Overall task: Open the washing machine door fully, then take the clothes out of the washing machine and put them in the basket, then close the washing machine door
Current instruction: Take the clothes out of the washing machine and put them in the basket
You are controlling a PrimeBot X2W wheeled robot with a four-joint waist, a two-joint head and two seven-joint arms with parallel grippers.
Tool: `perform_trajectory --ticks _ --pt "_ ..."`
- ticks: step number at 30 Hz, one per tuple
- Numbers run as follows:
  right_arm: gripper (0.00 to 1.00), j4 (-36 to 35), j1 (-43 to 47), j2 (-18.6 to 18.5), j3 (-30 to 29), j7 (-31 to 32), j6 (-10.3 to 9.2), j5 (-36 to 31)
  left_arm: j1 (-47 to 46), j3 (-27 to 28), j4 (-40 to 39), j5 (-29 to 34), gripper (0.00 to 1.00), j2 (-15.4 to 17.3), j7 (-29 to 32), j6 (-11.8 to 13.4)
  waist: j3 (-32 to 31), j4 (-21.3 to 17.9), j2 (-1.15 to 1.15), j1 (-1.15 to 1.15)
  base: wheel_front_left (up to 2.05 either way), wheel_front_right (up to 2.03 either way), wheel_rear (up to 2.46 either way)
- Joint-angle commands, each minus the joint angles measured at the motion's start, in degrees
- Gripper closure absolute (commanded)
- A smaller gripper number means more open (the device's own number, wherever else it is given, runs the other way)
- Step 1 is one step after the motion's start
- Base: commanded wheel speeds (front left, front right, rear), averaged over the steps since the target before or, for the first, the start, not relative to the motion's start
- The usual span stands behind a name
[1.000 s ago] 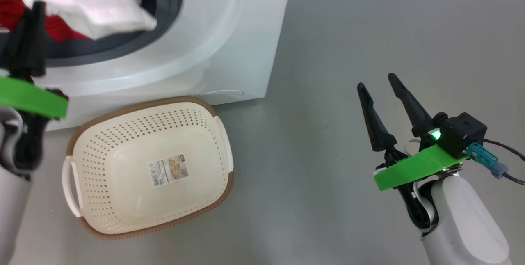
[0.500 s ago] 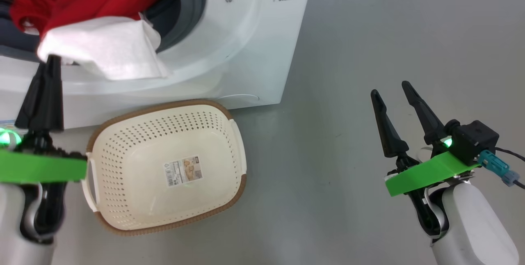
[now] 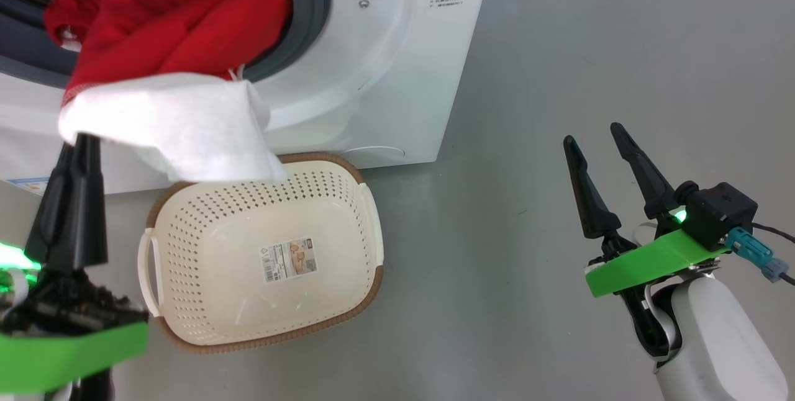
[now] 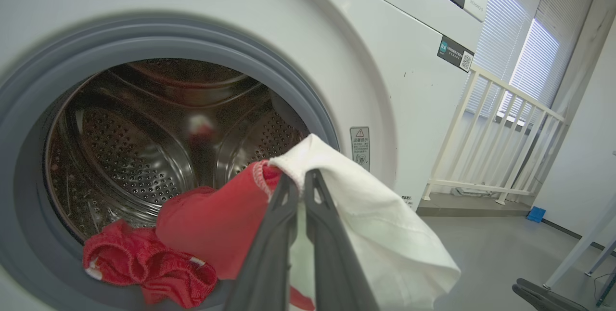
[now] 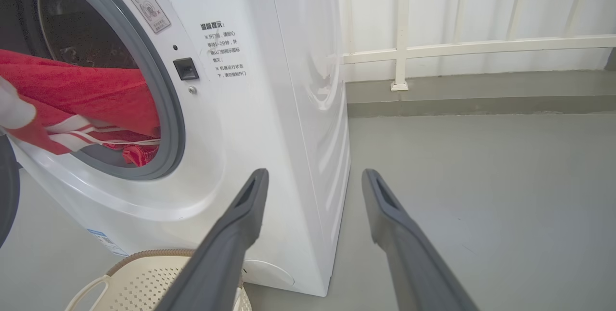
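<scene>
At the washing machine (image 3: pixel 397 66) mouth, your left gripper (image 4: pixel 301 178) clamps the clothes (image 3: pixel 168 121), white cloth drooping over the basket (image 3: pixel 267 342), while your right gripper (image 3: pixel 591 134) stands wide open and empty.

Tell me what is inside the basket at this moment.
Inside the basket a sticker sits on its floor; nothing else shows. The white cloth gripped by the left claw hangs over its far left corner, hiding that part.

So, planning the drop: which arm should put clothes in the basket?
Left. The left hand is shut on the clothes, hanging near the basket; the right hand is open, empty, away from both.
</scene>
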Motion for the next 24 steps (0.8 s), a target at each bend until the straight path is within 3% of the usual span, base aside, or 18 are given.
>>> perform_trajectory --ticks 1,4,9,15,24 --pt "0.00 -1.5 1.3 -0.1 1.2 -0.3 0.09 0.0 1.0 3.0 -3.7 0.7 1.00 1.4 -0.5 -0.2 0.0 0.0 0.00 0.00 0.00 0.00 0.00" --pt "0.00 -1.5 1.4 -0.1 1.2 -0.3 0.09 0.0 3.6 2.3 -7.5 -0.4 1.00 1.0 -0.5 -0.2 0.3 0.1 0.00 0.00 0.00 0.00 0.00" --pt "0.00 -1.5 0.9 -0.1 1.5 -0.3 0.09 0.0 5.5 0.4 -4.1 -1.7 1.00 1.1 -0.4 -0.2 1.0 -0.2 0.00 0.00 0.00 0.00 0.00" --pt "0.00 -1.6 0.0 0.1 1.8 -0.3 0.09 -0.1 3.6 -5.1 7.8 -8.6 1.00 0.6 -0.4 -0.2 2.3 -0.6 0.00 0.00 0.00 0.00 0.00" --pt "0.00 -1.9 -1.0 0.4 1.7 -0.3 0.09 -0.1 -2.6 -12.6 26.7 -11.5 1.00 -0.2 -0.4 -0.2 4.5 -1.4 0.00 0.00 0.00 0.00 0.00"
